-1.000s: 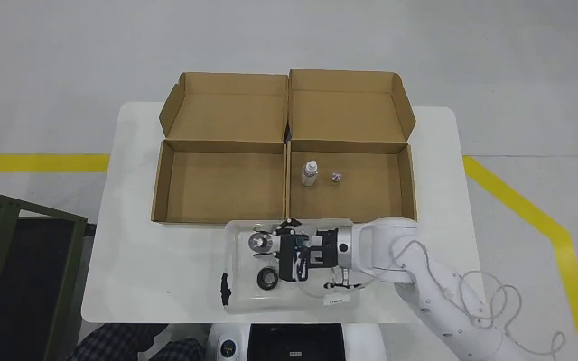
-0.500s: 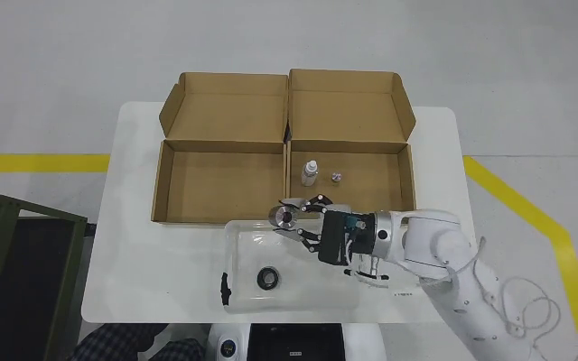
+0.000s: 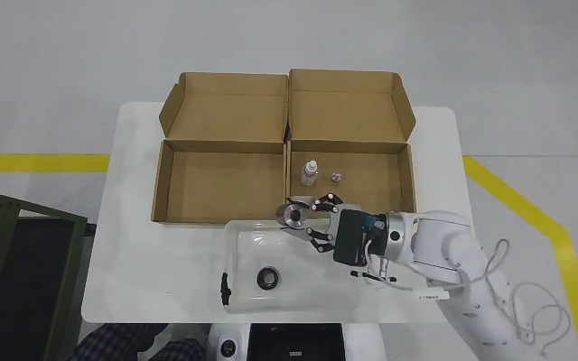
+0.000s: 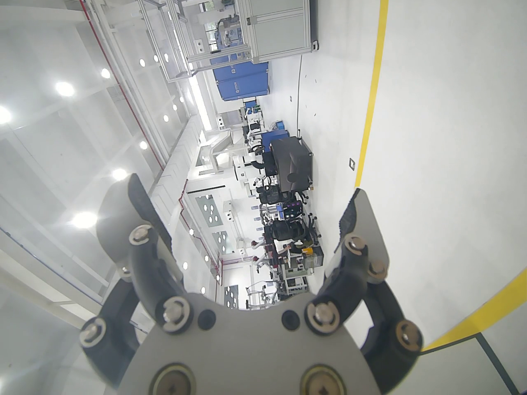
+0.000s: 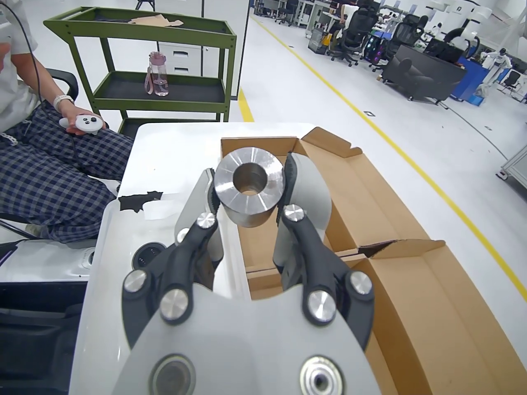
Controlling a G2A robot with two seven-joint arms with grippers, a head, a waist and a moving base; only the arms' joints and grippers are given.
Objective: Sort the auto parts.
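Between fingers of right gripper, clamped on it: steel sleeve. Clear wall of cardboard box ahead of tips, keep sleeve level, release near box bottom; left gripper fingers apart.

A white table stands on a pale floor. A yellow floor line runs off from its left edge, and another leaves its right edge at a slant. Just off the table's near left corner is a green cart, with a pink water bottle upright on its middle shelf and cardboard scraps on top. A white cabinet stands behind it. Black office chairs line the desks farther back.
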